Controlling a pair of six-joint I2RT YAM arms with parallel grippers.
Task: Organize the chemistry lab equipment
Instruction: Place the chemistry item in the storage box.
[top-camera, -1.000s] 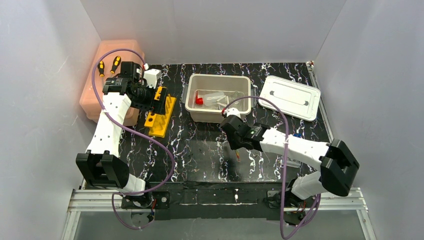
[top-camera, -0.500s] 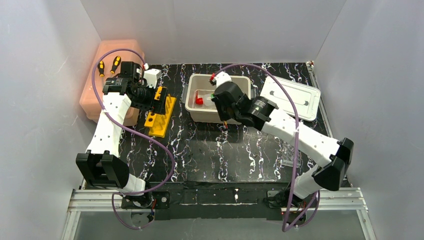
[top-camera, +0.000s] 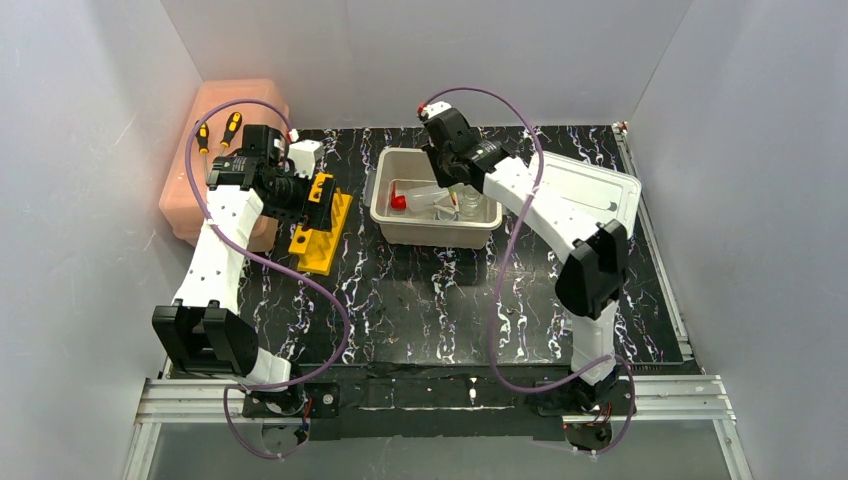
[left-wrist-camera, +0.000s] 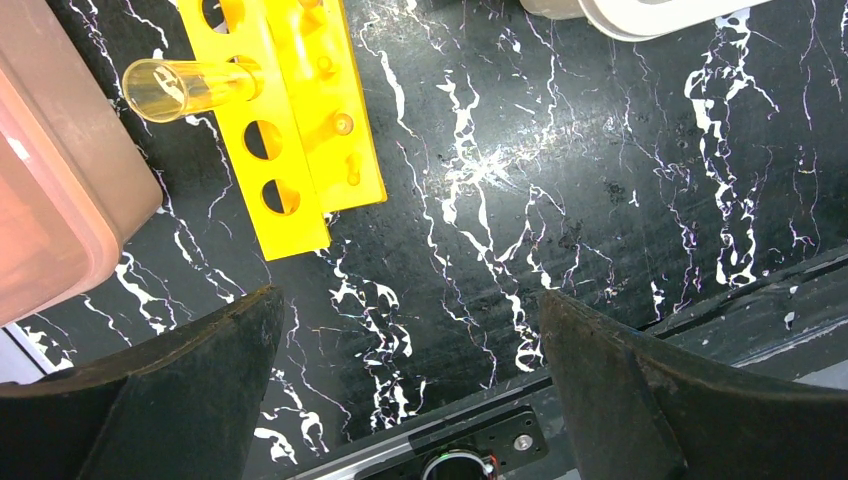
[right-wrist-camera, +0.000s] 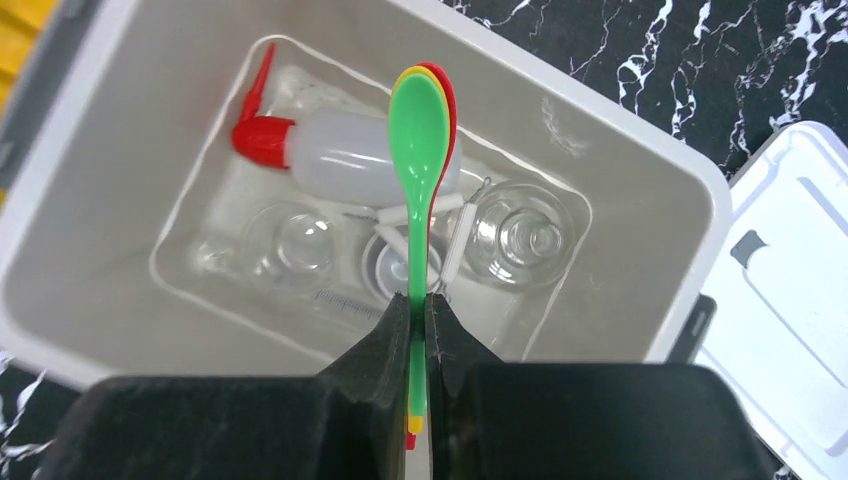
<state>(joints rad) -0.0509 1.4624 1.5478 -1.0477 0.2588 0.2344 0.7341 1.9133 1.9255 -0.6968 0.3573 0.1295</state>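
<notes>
Overhead, the right gripper (top-camera: 452, 188) hangs over the white bin (top-camera: 435, 238), while the left gripper (top-camera: 318, 200) sits above the yellow rack (top-camera: 322, 250). Left wrist: jaws spread wide, holding nothing; one clear tube (left-wrist-camera: 185, 85) sits in a rack hole. Right wrist: jaws pinched on the green spoon (right-wrist-camera: 420, 150) by its handle (light, stiff, slick plastic, so the handle looks the right hold). Beneath it the bin holds a squeeze bottle (right-wrist-camera: 350, 160) and a fragile-looking glass flask (right-wrist-camera: 525, 235).

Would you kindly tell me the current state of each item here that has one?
white bin: open
lid: off, beside white bin
left gripper: open, empty
right gripper: shut on green spoon, above white bin
squeeze bottle: capped, lying in white bin
yellow rack: holds one clear tube
</notes>
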